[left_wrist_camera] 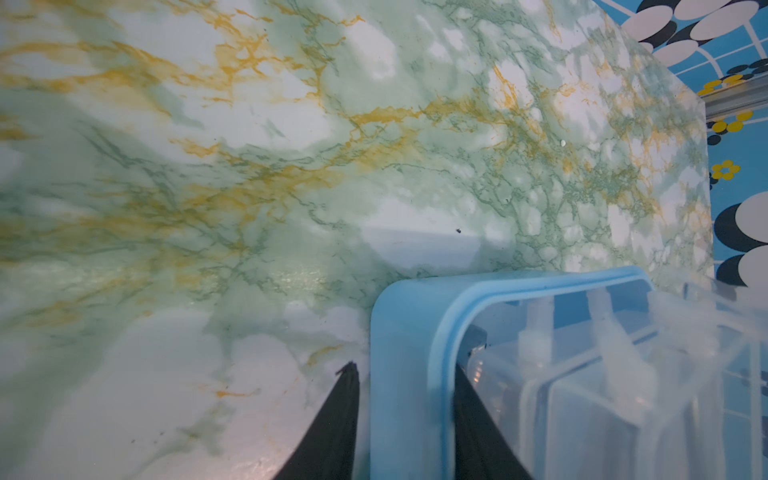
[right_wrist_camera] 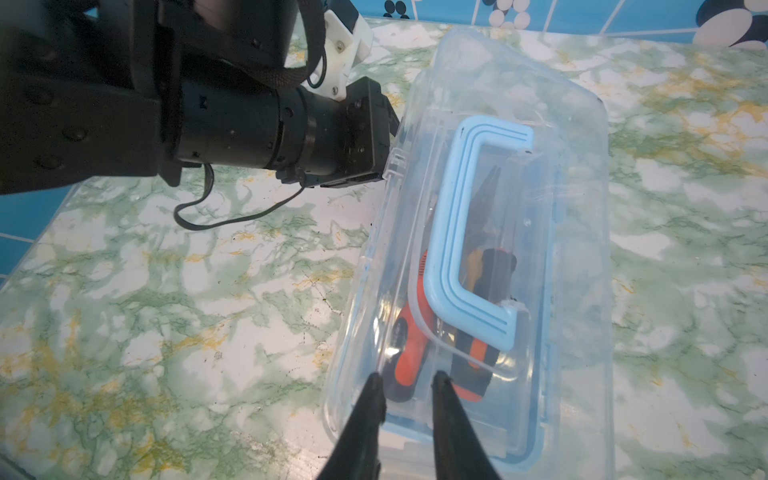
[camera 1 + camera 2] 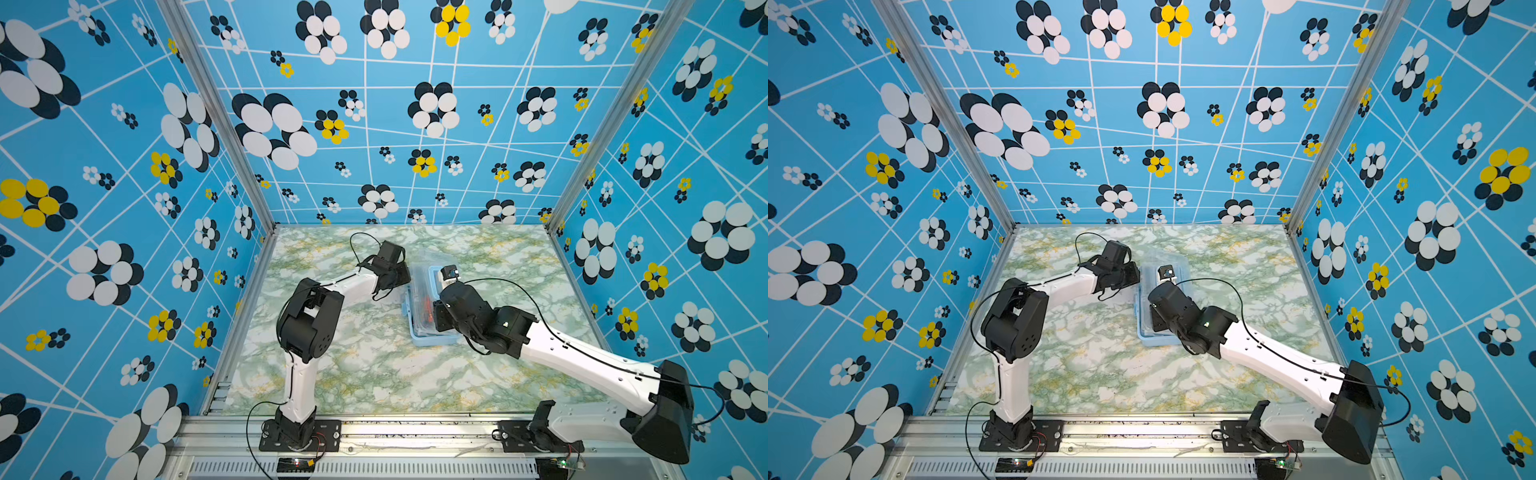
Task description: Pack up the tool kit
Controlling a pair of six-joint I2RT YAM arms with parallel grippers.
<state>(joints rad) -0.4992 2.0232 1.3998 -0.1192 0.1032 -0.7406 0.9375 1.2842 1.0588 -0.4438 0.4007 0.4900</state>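
The tool kit (image 3: 422, 337) (image 3: 1152, 337) lies flat mid-table, its clear lid (image 2: 577, 216) partly raised and its blue handle (image 2: 451, 232) folded flat on the lid. Through the lid I see orange-black screwdriver handles (image 2: 405, 357) and dark pliers (image 2: 486, 191). My left gripper (image 1: 405, 370) is at the box's left long side with its jaws apart, and the blue rim (image 1: 409, 332) shows between them. My right gripper (image 2: 407, 380) hovers over the near end of the lid, with a narrow gap and nothing between its fingers.
The green-and-gold marble table (image 3: 374, 365) is walled by blue flowered panels on three sides. The left arm's black wrist (image 2: 291, 124) sits close against the box's far left side. A black cable (image 2: 232, 216) hangs under it.
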